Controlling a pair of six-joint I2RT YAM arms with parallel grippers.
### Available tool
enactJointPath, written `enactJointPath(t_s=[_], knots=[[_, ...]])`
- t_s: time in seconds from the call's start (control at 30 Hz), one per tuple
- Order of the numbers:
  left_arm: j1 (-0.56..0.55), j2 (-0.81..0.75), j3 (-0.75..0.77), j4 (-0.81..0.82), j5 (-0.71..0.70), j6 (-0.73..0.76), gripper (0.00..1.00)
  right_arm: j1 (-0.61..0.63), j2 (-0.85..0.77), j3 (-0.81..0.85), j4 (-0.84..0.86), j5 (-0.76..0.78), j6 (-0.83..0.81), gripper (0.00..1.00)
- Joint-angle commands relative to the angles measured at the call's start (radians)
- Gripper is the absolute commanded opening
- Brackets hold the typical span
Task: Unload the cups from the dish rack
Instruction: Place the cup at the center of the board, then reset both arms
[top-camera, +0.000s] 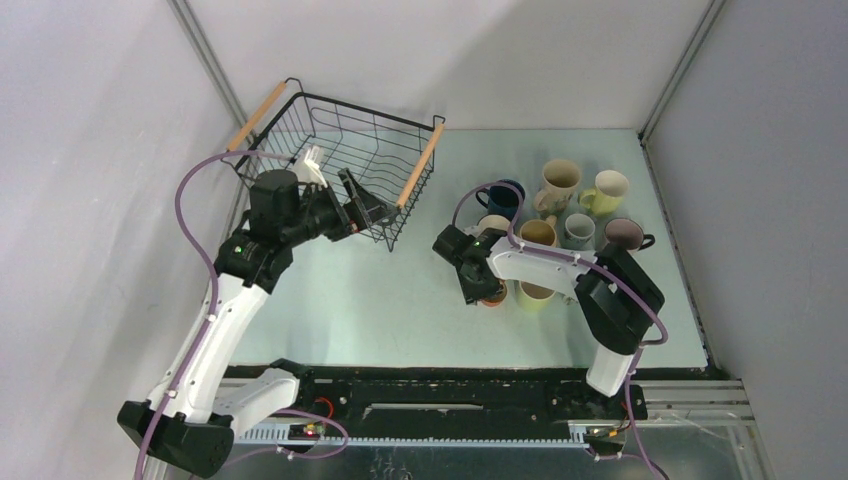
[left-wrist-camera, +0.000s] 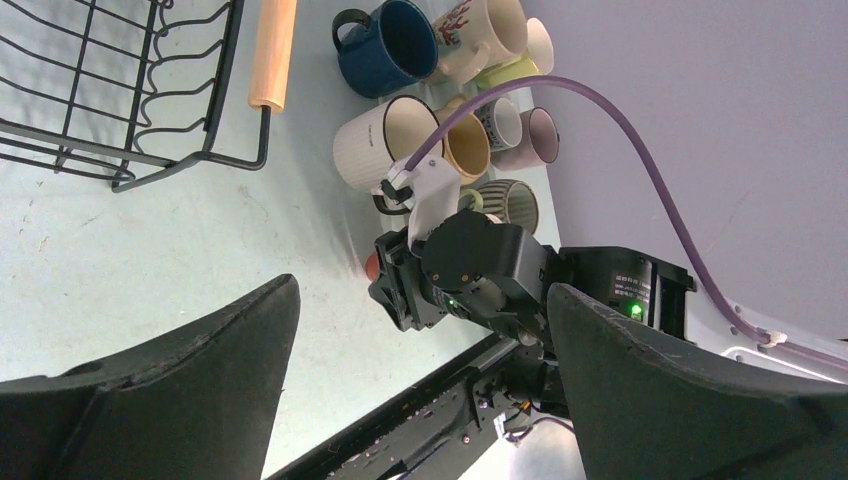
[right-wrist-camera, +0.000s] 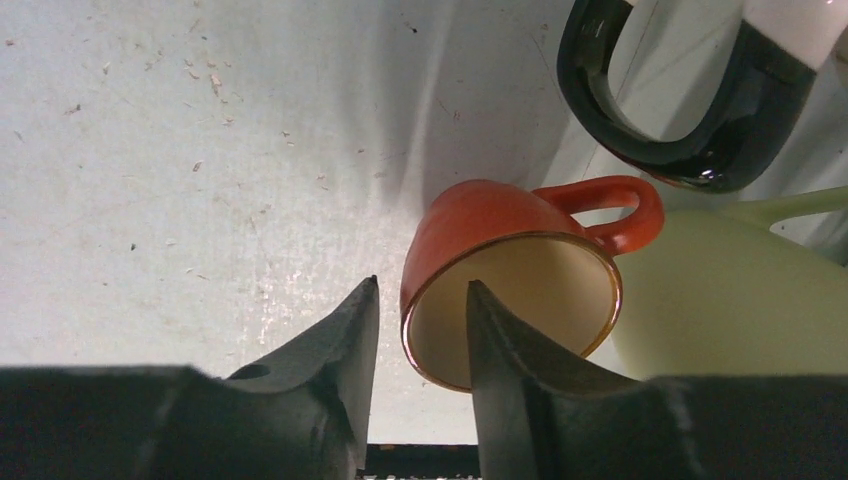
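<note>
The black wire dish rack (top-camera: 418, 165) with wooden handles stands at the back left. My left gripper (top-camera: 355, 205) hovers over its near right corner, wide open and holding nothing (left-wrist-camera: 422, 290). The arm hides part of the rack's inside. Several cups stand grouped on the right, among them navy (top-camera: 503, 198), tall cream (top-camera: 560, 182) and mauve (top-camera: 625, 233). An orange cup (right-wrist-camera: 480, 225) stands on the table at the near left of the group. My right gripper (right-wrist-camera: 420, 285) straddles its rim, one finger inside and one outside, with a gap to the wall.
A pale green cup (right-wrist-camera: 720, 290) touches the orange one on its right, and a dark cup handle (right-wrist-camera: 600, 110) is just behind. The rack's wooden handle (left-wrist-camera: 272, 50) lies near the navy cup (left-wrist-camera: 395, 45). Grey walls close in on both sides.
</note>
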Motion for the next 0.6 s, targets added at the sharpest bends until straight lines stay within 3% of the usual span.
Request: enactJointPath(t_s=[0.0,0.3,0.57], knots=[[-0.007,-0.005,0.05,0.014,0.004,0.018,1.0,-0.001,-0.079,0.006,-0.01,-0.017,-0.014,0.47],[-0.008,-0.015,0.054,0.015,0.015,0.038,1.0,0.002,-0.232,0.06,-0.057,-0.057,-0.013,0.56],[-0.032,-0.042,0.047,0.013,-0.015,0.087,1.0,-0.011,-0.461,0.078,-0.006,-0.102,-0.018,0.84]])
